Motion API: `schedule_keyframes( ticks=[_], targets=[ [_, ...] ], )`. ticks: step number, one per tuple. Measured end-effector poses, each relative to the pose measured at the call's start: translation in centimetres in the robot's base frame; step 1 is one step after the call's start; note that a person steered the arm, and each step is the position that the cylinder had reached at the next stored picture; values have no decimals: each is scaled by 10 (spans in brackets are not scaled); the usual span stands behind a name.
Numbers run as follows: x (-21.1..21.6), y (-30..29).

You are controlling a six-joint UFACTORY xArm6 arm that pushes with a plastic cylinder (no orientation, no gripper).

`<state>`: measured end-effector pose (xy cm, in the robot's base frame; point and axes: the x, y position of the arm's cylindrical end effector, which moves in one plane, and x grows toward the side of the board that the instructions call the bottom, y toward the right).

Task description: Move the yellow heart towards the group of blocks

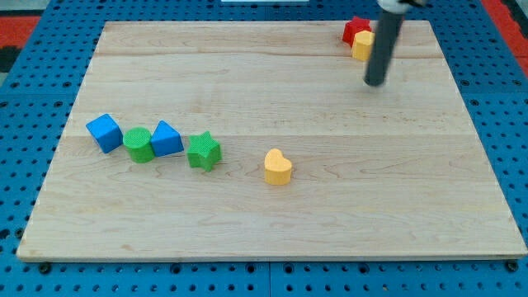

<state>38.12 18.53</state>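
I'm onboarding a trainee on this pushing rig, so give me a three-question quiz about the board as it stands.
1. True or false: my tip touches the yellow heart.
2. Which block in the row lies nearest the yellow heart? A) blue cube B) green cylinder C) green star
3. Fill in: the red block and the small yellow block sit at the view's top ____.

Key: 1 false, the tip is far off towards the view's top right; 2 C; 3 right.
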Motion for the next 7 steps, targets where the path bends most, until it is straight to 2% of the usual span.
schedule_keyframes(
  ticks=[1, 2, 3, 4, 5, 6, 7],
  targets=[
    [113, -23],
    [193, -76],
    [175, -162],
    [109, -141],
    [97, -129],
    [155, -134],
    [145, -203]
  ],
)
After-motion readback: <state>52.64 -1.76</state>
